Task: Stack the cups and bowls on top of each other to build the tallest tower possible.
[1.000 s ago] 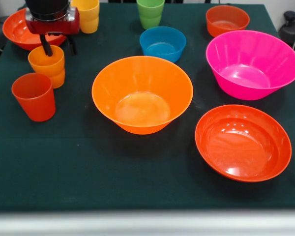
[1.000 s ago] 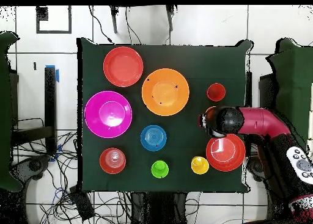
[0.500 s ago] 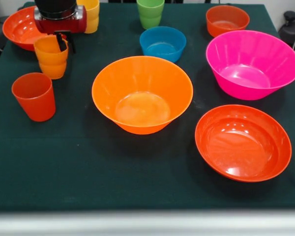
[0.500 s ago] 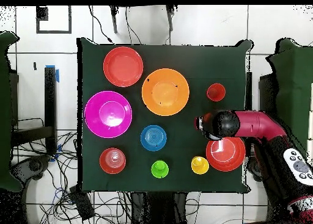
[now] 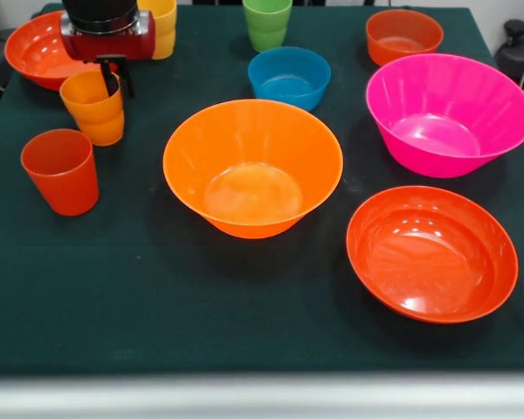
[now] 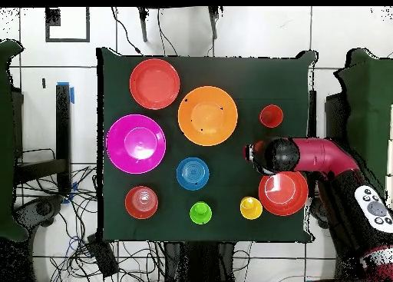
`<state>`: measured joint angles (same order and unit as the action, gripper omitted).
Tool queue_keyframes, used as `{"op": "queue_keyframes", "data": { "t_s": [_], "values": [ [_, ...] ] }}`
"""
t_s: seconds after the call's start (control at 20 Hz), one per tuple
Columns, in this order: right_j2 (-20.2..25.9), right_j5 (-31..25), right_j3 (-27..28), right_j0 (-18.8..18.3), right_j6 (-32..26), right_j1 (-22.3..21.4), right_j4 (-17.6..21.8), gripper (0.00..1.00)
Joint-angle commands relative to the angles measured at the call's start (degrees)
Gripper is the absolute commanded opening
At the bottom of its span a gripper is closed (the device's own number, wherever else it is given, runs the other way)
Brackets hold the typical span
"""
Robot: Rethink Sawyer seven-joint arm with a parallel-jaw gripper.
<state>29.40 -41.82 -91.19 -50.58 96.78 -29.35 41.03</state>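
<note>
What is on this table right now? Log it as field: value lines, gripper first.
gripper: shut on the orange cup's rim, one finger inside, one outside
orange cup: slightly tilted, behind the red-orange cup
other cups: yellow cup, green cup, both at the far edge
bowls: large orange bowl, magenta bowl, blue bowl, near red-orange bowl, far red-orange bowl, small red-orange bowl
tower: no bowl carries anything yet
</note>
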Motion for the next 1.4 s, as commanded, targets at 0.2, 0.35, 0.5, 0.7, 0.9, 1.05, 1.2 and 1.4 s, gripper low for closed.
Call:
{"op": "queue_keyframes", "data": {
  "t_s": [0.2,0.35,0.5,0.7,0.9,1.05,1.2,1.4],
  "values": [
    [3.3,-2.9,-5.8,4.6,-6.7,-6.3,-0.9,0.00],
    [3.1,-5.4,-6.1,6.5,-5.3,-8.9,-2.5,0.00],
    [2.3,-7.4,-5.2,8.7,-3.9,-9.8,-3.6,0.00],
    [1.3,-9.1,-4.0,11.4,-2.2,-10.5,-5.3,0.00],
    [0.3,-10.3,-3.0,14.1,-0.2,-11.2,-6.9,0.00],
    [-0.7,-11.9,-1.8,16.3,0.8,-11.5,-7.9,0.00],
    [-1.5,-13.5,-0.9,18.6,2.4,-12.1,-9.0,0.00],
    [-2.5,-13.0,-1.0,20.4,4.1,-12.4,-9.9,0.00]
  ]
}}
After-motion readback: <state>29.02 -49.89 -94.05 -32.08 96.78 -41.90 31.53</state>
